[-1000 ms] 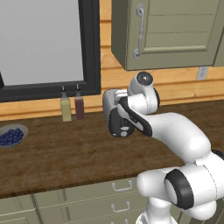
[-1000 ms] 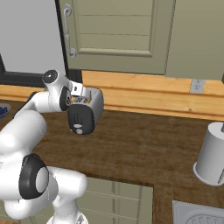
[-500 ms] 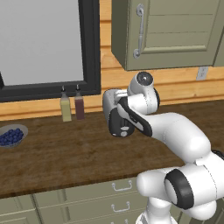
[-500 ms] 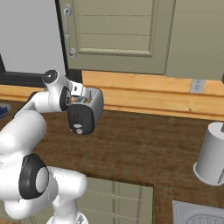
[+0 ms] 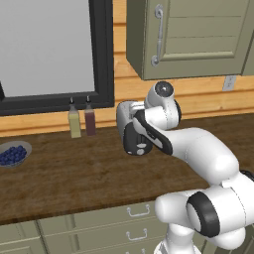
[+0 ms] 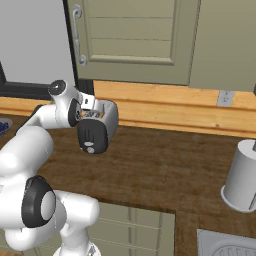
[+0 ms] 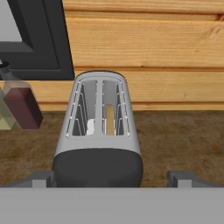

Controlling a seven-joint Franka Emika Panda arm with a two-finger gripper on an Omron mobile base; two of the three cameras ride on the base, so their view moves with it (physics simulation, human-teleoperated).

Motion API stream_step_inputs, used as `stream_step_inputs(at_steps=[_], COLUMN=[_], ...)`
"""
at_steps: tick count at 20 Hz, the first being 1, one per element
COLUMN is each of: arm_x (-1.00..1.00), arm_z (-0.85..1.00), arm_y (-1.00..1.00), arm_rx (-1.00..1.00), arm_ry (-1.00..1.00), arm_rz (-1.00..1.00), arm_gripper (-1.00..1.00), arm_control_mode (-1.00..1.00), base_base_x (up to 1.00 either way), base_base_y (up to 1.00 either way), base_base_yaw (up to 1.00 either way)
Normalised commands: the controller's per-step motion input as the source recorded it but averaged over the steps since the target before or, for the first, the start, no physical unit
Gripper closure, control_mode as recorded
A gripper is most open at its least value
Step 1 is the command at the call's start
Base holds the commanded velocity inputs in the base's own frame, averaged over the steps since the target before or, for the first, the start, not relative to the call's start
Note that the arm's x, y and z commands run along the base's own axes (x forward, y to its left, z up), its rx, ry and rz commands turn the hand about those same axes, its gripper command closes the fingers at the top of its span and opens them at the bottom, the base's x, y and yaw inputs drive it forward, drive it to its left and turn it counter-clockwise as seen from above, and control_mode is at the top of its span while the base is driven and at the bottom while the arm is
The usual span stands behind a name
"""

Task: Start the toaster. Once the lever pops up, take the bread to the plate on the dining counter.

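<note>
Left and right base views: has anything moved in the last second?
No visible change. The arm holds the same pose over the toaster, the gripper stays open around its black end, and the bread still sits down in a slot. The bottles and blueberry bowl are unmoved.

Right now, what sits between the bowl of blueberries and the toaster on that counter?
Two bottles, one pale and one dark red, stand against the wall between the bowl and the toaster, seen in the left base view.

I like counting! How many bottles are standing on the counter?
2. A yellowish bottle and a dark red bottle stand side by side under the window, left of the toaster. The arm could hide more.
</note>
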Motion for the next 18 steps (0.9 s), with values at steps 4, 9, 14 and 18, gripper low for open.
stream_step_inputs(at_steps=[4, 9, 14, 18], arm_x=[0.0, 0.0, 0.0, 0.0], arm_z=[0.0, 0.0, 0.0, 0.0], arm_y=[0.0, 0.0, 0.0, 0.0], arm_rx=[0.0, 0.0, 0.0, 0.0], arm_ry=[0.0, 0.0, 0.0, 0.0], arm_rz=[0.0, 0.0, 0.0, 0.0], arm_gripper=[-1.0, -1.0, -1.0, -1.0], arm_control_mode=[-1.0, -1.0, -1.0, -1.0], base_base_x=[0.0, 0.0, 0.0, 0.0], base_base_y=[0.0, 0.0, 0.0, 0.0], base_base_yaw=[0.0, 0.0, 0.0, 0.0])
